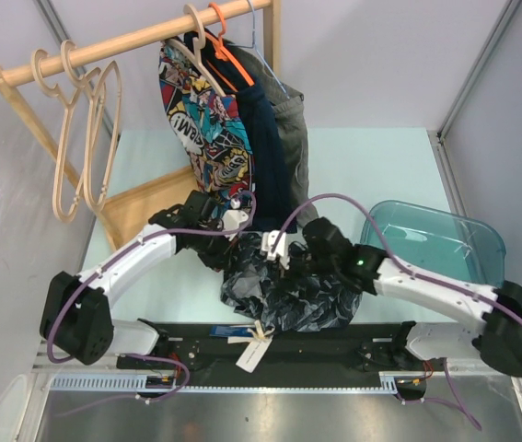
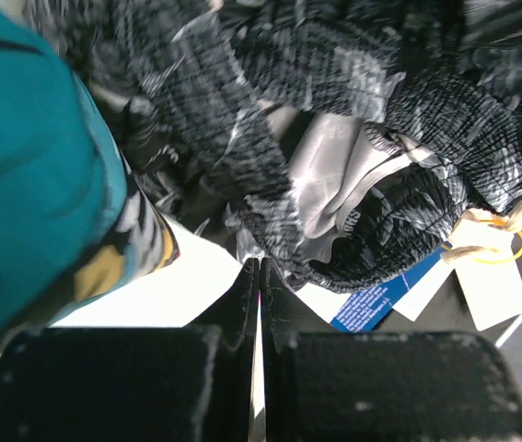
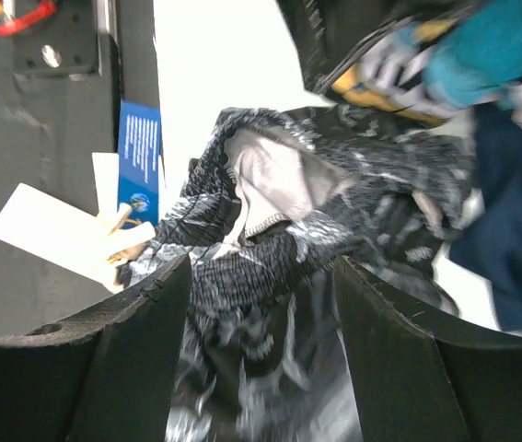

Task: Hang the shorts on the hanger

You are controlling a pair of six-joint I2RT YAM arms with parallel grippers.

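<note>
The dark marbled shorts (image 1: 284, 293) lie crumpled on the table near the front edge, with the grey inner waistband (image 3: 274, 180) and white paper tags (image 1: 255, 350) showing. My right gripper (image 3: 261, 276) is open and well above the shorts, its fingers (image 3: 141, 350) not yet around any fabric. My left gripper (image 2: 259, 267) is shut, with its tips at the edge of the shorts (image 2: 334, 120) and nothing seen between them. Pale wooden hangers (image 1: 84, 138) hang empty on the rail at the far left.
The wooden rail (image 1: 122, 44) also carries comic-print shorts (image 1: 203, 129), a plain navy garment (image 1: 265, 138), an orange hanger (image 1: 226, 46) and a wire hanger. The comic shorts hang beside my left wrist (image 2: 30, 157). A clear teal bin (image 1: 435, 241) stands at the right.
</note>
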